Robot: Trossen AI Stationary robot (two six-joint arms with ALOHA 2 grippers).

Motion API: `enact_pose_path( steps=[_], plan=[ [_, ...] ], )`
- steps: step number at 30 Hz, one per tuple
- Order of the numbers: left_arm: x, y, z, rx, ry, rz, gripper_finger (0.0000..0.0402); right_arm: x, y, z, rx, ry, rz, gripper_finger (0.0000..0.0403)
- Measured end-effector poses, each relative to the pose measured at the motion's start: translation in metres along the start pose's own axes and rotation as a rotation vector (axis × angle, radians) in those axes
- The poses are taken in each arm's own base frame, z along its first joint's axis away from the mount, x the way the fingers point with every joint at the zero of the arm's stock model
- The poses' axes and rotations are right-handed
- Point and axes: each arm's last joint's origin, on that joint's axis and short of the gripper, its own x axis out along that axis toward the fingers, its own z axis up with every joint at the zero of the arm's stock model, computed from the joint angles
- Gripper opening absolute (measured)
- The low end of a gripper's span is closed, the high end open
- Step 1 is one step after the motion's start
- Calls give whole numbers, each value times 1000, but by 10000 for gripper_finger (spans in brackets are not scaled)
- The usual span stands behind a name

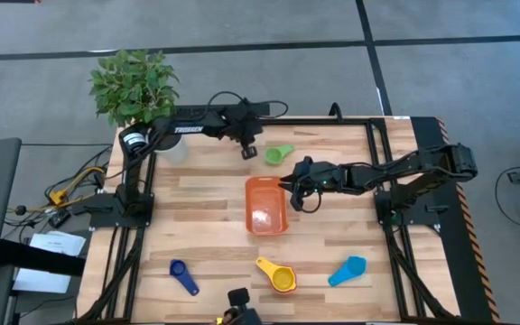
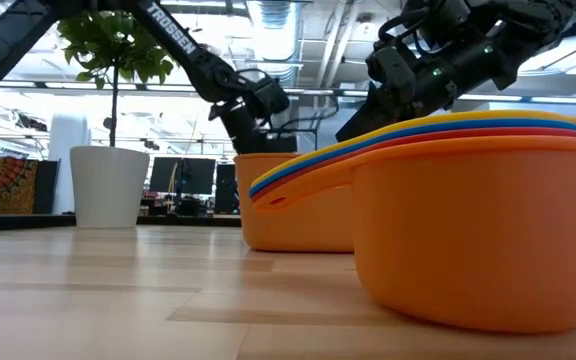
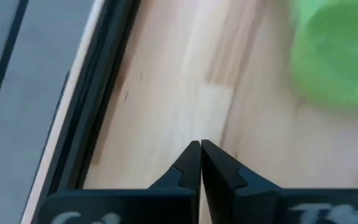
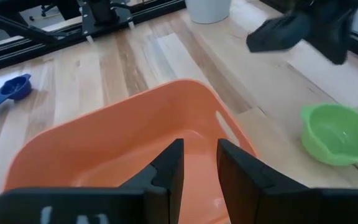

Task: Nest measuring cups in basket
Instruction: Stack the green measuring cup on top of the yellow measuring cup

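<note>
1. The orange basket (image 1: 266, 205) sits in the middle of the wooden table (image 1: 197, 226) and serves as the landmark; nothing can be made out inside it from above.
2. The left gripper (image 1: 249, 150) hovers beyond the basket's far end, just beside the green cup (image 1: 278, 154); its fingers (image 3: 191, 163) are pressed together on nothing.
3. The right gripper (image 1: 289, 188) reaches in at the basket's far right corner. Its fingers (image 4: 169, 168) stand slightly apart over the basket's wall (image 4: 135, 112), with nothing between them.
4. The green cup lies on the table beyond the basket's far right corner.
5. On the near side of the basket lie a dark blue cup (image 1: 184, 276) to the left, a yellow and orange stack of cups (image 1: 278, 275) almost straight in front, and a light blue cup (image 1: 348, 271) to the right.
6. A white pot (image 2: 109, 186) with a plant stands far left beyond the basket.
</note>
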Motion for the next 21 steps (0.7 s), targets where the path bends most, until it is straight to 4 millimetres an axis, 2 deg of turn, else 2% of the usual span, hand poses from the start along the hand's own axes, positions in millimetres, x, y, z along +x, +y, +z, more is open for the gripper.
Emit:
enact_pose_path(
  steps=[6, 9, 16, 21],
  plan=[
    [-7, -2, 17, -109, -174, -106, 0, 0, 3, 0, 25, -3, 11, 118],
    [0, -5, 19, -164, -226, -175, 11, -1, 5, -1, 32, 0, 18, 118],
    [33, -25, 3, -196, -130, -191, 86, -2, 13, -4, 33, 7, 45, 118],
    [36, -31, 3, -158, -123, -185, 137, -3, 17, -5, 27, 11, 58, 118]
  ],
)
